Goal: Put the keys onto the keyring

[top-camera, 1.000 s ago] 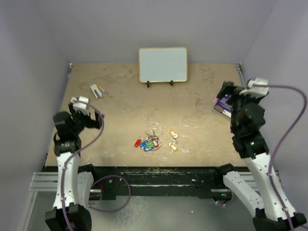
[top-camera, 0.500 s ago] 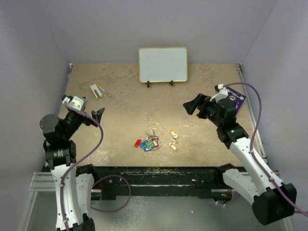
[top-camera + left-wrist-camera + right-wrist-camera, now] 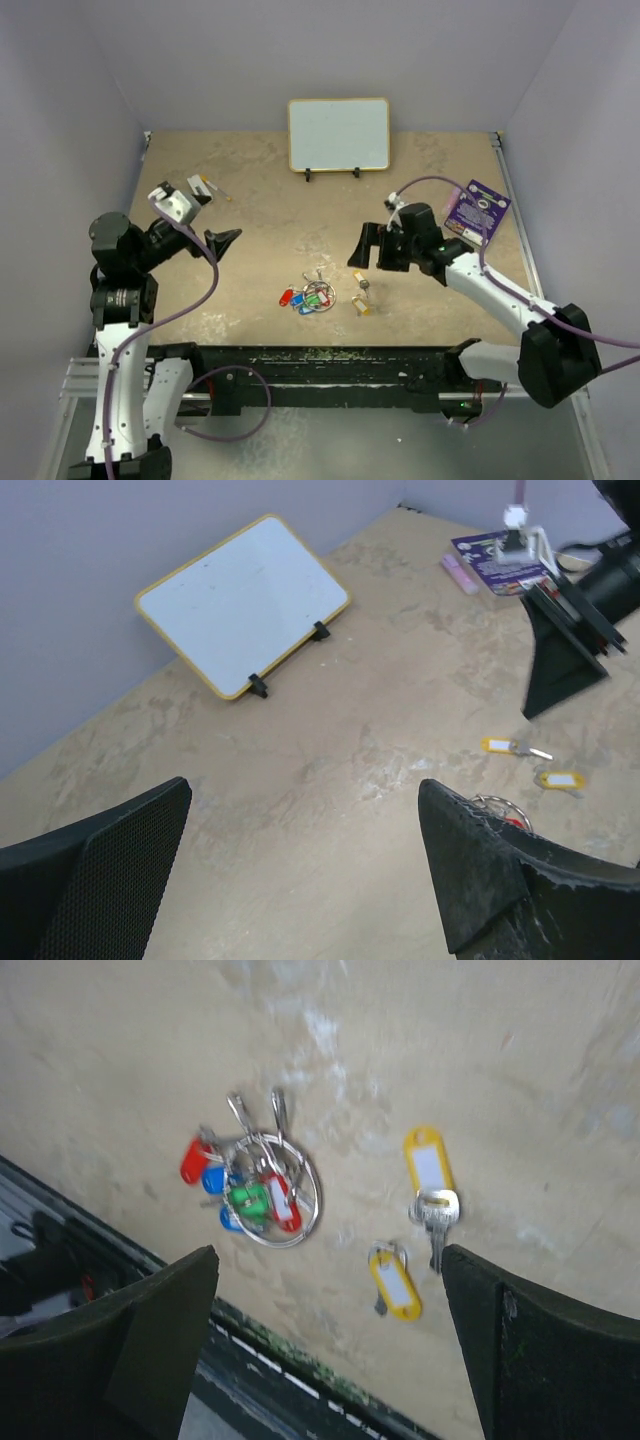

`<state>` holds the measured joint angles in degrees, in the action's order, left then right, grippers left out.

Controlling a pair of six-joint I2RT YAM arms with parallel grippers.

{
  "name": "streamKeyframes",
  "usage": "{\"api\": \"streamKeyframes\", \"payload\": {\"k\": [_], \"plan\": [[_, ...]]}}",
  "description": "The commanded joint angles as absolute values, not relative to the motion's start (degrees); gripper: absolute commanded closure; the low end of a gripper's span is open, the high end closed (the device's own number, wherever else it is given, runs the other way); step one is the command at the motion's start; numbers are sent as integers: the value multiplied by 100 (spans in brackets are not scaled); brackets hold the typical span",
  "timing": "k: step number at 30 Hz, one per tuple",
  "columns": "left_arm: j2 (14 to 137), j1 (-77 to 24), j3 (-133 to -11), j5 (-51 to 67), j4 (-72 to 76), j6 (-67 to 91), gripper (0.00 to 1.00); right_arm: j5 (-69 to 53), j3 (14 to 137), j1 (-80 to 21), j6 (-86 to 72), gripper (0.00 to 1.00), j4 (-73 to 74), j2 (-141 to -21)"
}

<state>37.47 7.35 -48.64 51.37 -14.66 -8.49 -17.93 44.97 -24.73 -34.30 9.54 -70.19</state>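
Top external view: the keyring (image 3: 322, 300) lies on the desk (image 3: 260, 170) close to the near edge, with red, blue and green tagged keys (image 3: 300, 298) bunched at it. Two yellow-tagged keys (image 3: 427, 1165) lie just right of it, off the ring. The right tool (image 3: 328, 1265) hangs above them, jaws spread wide and empty. The left tool (image 3: 305, 795) is well to the left, equally wide, holding nothing.
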Motion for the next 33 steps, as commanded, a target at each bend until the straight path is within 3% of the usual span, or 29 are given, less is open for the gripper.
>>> {"api": "streamKeyframes", "payload": {"k": [1,4,5,7,9,10,11,14,16,18,19,23,26,32,33], "plan": [[4119,510,-5631,4165,-2055,-1253,2,-714,4583,-3452,-3705,3,1875,-6843],[3991,510,-5594,4038,-2094,-1130,2,-64,4736,-4101,-4046,1,2415,-6972],[3944,513,-5519,4084,-2020,-1019,2,33,4751,-4249,-4160,7,2483,-7004],[3936,512,-5405,4194,-1928,-832,2,187,4720,-4432,-4399,47,2483,-7022],[4024,510,-5290,4432,-1873,-789,2,329,4652,-4456,-4614,96,2468,-6987],[4083,510,-5196,4642,-1700,-695,2,456,4640,-4462,-4775,100,2502,-6927],[4173,503,-4965,5160,-1348,-491,2,532,4659,-4462,-4866,100,2547,-6862],[4546,-83,-4104,5732,1049,749,2,1105,4896,-4461,-5250,67,3071,-6468],[4933,-1249,-3900,4680,1674,552,2,1515,5092,-4452,-5651,35,3750,-6042],[5512,-1652,-3648,4491,2690,908,2,2197,5094,-4440,-5994,2,3895,-5485],[5795,-1727,-3592,4151,3008,1195,2,2365,4977,-4421,-6075,0,3753,-5187],[6730,-2496,-4312,3006,1774,717,3,2668,4605,-4377,-6109,0,3148,-4192],[6950,-3575,-4363,1783,1676,171,3,3353,4571,-4370,-6514,1,3887,-3796],[7447,-5686,-3883,-218,2509,-294,3,3995,4729,-4372,-7213,17,4915,-3662],[7664,-5834,-3867,-483,2686,-231,2,3996,4724,-4372,-7222,26,4977,-3681]]}}
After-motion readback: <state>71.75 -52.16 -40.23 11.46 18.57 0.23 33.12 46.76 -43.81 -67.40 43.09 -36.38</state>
